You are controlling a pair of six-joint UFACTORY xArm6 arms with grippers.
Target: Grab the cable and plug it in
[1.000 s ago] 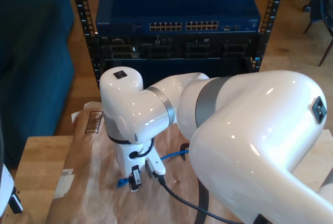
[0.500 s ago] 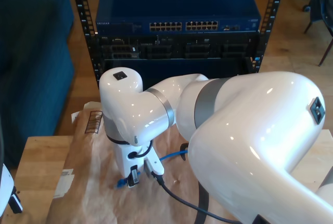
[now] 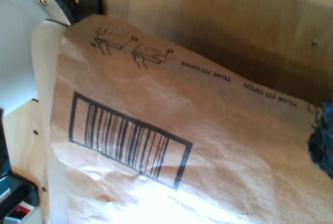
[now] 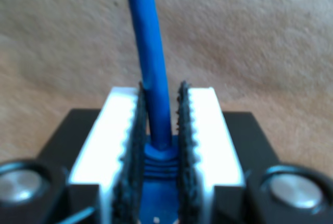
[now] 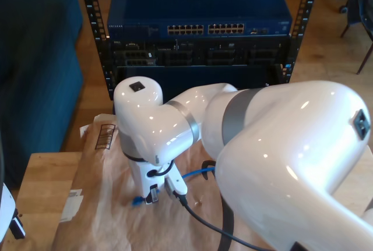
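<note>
Now my second gripper clamped on cable plug end.

The thin bright blue Ethernet cable lay on crumpled brown paper covering the wooden table, before the dark rack-mounted network switch behind the table.

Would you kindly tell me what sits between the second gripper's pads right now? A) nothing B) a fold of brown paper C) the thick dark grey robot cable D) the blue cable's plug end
D: in the second wrist view, my second gripper has its pads closed against the ribbed plug end of the blue cable, which runs on over the brown paper.
</note>
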